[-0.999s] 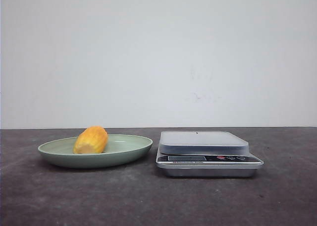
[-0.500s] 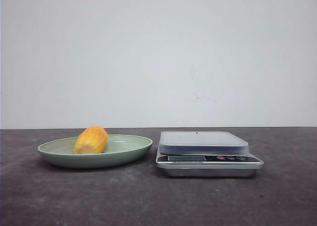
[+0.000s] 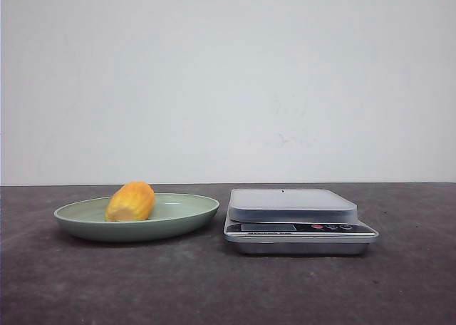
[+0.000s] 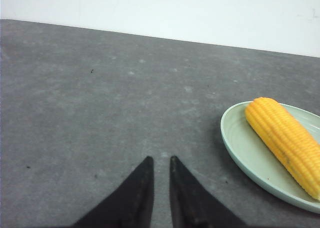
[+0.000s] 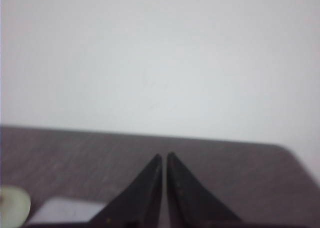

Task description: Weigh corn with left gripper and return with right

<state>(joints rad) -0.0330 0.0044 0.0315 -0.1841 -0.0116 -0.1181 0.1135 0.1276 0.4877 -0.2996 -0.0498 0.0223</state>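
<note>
the left gripper has its two dark fingers drawn almost together, only a thin slit between the tips, and nothing between them; it hangs over bare grey table, with the green plate off to one side and well apart from the tips. the right gripper is likewise nearly pressed together and empty, aimed across the table toward the pale wall, with a blurred corner of the scale and a sliver of plate rim low in its view. neither arm shows in the front view. the corn lies on its side in the plate, left of middle, pale cut end toward the camera. the scale stands just beside the plate on its right, its platform bare, so the weighing is judged not yet begun. the risks lie in the first pick: the fingers must spread well before they come down, or they will strike the cob and roll it across the shallow dish. a grip taken near one end could let the rounded, ribbed cob pivot or slip out during the carry. a low approach might catch the plate's rim and shove it against the scale.
</note>
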